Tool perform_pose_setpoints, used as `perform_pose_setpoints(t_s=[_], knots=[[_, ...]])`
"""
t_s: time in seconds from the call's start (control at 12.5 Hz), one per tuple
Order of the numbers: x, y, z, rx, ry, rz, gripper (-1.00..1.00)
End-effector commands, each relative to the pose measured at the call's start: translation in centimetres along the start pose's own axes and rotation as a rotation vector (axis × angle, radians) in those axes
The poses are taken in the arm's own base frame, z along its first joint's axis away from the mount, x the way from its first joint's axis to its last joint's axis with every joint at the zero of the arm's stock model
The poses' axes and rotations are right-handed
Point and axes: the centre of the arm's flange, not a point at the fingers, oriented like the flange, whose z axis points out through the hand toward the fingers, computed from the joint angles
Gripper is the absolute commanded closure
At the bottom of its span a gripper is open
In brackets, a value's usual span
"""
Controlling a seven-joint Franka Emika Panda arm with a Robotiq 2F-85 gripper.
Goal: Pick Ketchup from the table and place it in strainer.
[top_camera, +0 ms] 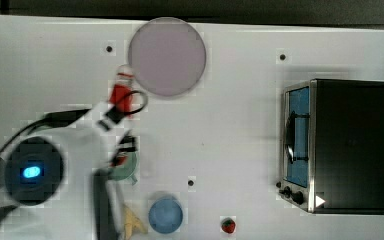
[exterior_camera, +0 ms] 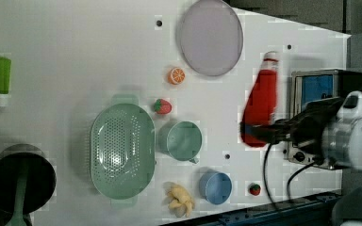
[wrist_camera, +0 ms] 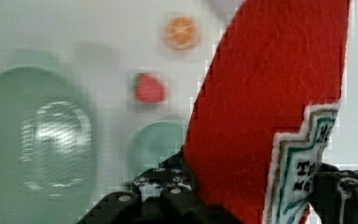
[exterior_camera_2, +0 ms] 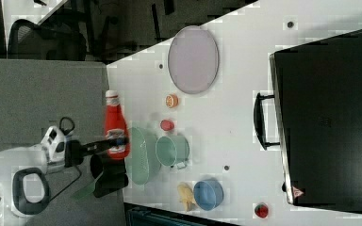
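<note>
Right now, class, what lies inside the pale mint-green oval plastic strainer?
In the left view, the pale mint-green oval plastic strainer holds nothing: its perforated centre is bare. The red squeeze ketchup bottle is up in the gripper, away from it. In the top view the robot arm covers the strainer.

Red ketchup (exterior_camera: 260,101) with white cap, mint-green dotted strainer (exterior_camera: 121,150), grey-lilac plate (exterior_camera: 210,37)

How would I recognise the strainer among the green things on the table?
On the white table, find the grey round plate; the strainer lies further toward the left view's lower left. Beside a smaller green cup, it alone is oval with a perforated centre.
</note>
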Motion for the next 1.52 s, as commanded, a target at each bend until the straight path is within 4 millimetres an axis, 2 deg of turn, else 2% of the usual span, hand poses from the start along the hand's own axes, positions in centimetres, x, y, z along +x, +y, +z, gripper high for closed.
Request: perform_pose_setpoints(t_s=[0.08, 0.24, 0.4, 0.64, 0.88, 0.96, 1.2, 1.36, 1.52], knots=[[-2.5, -8.0, 3.3, 0.019, -0.093, 0.118, -0.29], [-3.4, -12.5, 4.8, 0.047, -0.084, 0.134, -0.29], [-4.1, -15.9, 6.6, 0.101, -0.069, 0.185, -0.29], [-4.6, -18.8, 9.9, 0.155, -0.088, 0.264, -0.29], [-4.2, -19.2, 13.8, 0.165, -0.093, 0.223, -0.29], [-4.1, -19.2, 15.2, 0.175, -0.104, 0.220, -0.37], [-4.4, -19.5, 18.7, 0.206, -0.164, 0.242, -1.00], [-4.3, -19.7, 19.0, 0.225, -0.160, 0.246, -1.00], [-3.5, -19.3, 17.4, 0.224, -0.124, 0.268, -1.00]])
